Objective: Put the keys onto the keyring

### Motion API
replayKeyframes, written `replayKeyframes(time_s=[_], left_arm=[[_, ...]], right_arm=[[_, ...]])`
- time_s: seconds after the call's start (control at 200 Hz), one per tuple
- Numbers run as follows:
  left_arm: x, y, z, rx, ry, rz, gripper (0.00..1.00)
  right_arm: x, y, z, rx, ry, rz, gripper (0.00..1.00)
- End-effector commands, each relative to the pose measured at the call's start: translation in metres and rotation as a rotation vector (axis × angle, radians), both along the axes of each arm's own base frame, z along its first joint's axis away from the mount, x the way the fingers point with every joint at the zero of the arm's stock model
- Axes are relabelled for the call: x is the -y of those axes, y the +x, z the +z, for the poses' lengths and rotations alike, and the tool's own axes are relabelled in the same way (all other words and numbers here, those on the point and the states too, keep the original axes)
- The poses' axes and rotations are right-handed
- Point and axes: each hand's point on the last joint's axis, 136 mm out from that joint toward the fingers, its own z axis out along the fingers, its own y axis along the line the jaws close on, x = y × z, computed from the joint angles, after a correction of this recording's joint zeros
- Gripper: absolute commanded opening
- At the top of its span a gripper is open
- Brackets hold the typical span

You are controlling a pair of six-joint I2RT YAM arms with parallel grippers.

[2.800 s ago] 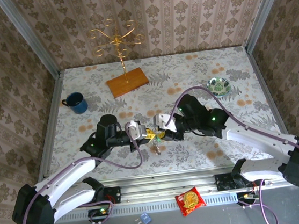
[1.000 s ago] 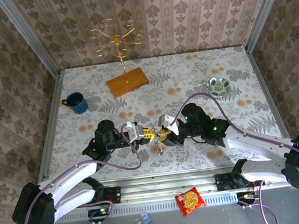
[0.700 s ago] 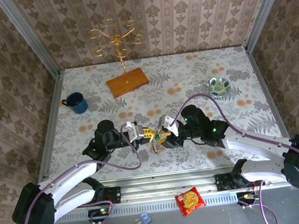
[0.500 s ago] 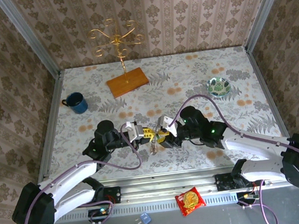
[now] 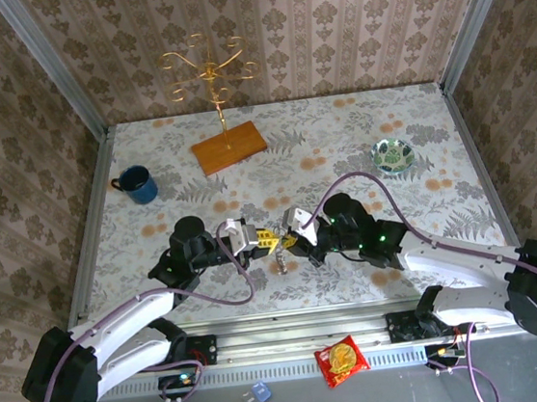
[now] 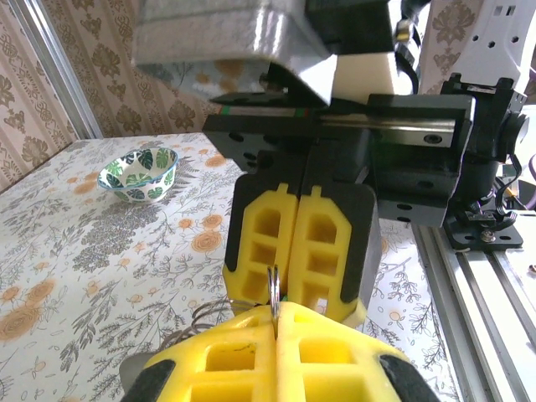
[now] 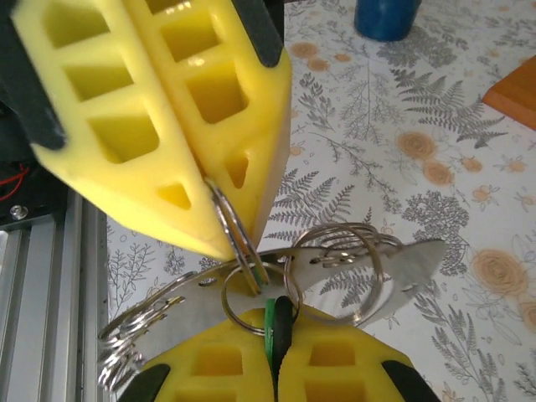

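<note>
**A:** Is any writing showing anywhere?

**B:** The red crinkled snack packet (image 5: 341,359) is lying on the metal rail at the near edge. It is carrying a yellow printed emblem, but the lettering is too small to read.

**A:** What is the left gripper (image 6: 275,316) doing?

**B:** It is pressing its yellow honeycomb fingers fully together. The tips are pinching the thin grey metal keyring (image 7: 228,219) edge-on, so a narrow sliver of ring is standing up out of the seam in the left wrist view.

**A:** And the right gripper (image 7: 278,333)?

**B:** It is facing the left one almost tip to tip. Its pads are clamping the small green-headed key (image 7: 269,313), and just a strip of green is peeking out between them.

**A:** Where is the bundle sitting?

**B:** It is hanging in the air between the two grippers, above the front middle of the flower-patterned table top (image 5: 339,135). The keyring's flat silvery plate (image 7: 410,258) is dangling among smaller split rings just beside the right gripper's tips. I cannot tell whether the green-headed key is threading onto the pinched ring.

**A:** And the rest?

**B:** The blue enamel mug (image 5: 137,185) and the leaf-patterned bowl (image 5: 393,155) are standing well apart from the grippers, the mug at the back left and the bowl at the back right.
</note>
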Motion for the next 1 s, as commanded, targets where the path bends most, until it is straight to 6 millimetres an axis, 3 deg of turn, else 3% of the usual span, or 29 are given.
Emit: replayKeyframes(time_s=[0.0, 0.325, 0.685, 0.995], left_arm=[[-0.001, 0.001, 0.009, 0.027, -0.019, 0.001, 0.0], [-0.001, 0.001, 0.004, 0.03, 0.011, -0.006, 0.0], [0.0, 0.0, 0.009, 0.03, -0.011, -0.016, 0.0], [0.0, 0.0, 0.006, 0.021, -0.008, -0.015, 0.0]], right_arm=[[0.006, -0.001, 0.013, 0.057, -0.011, -0.007, 0.0], [0.012, 0.0, 0.031, 0.115, -0.015, -0.013, 0.0], [0.008, -0.003, -0.001, 0.031, -0.101, 0.024, 0.0], [-0.008, -0.003, 0.011, 0.033, -0.05, 0.072, 0.0]])
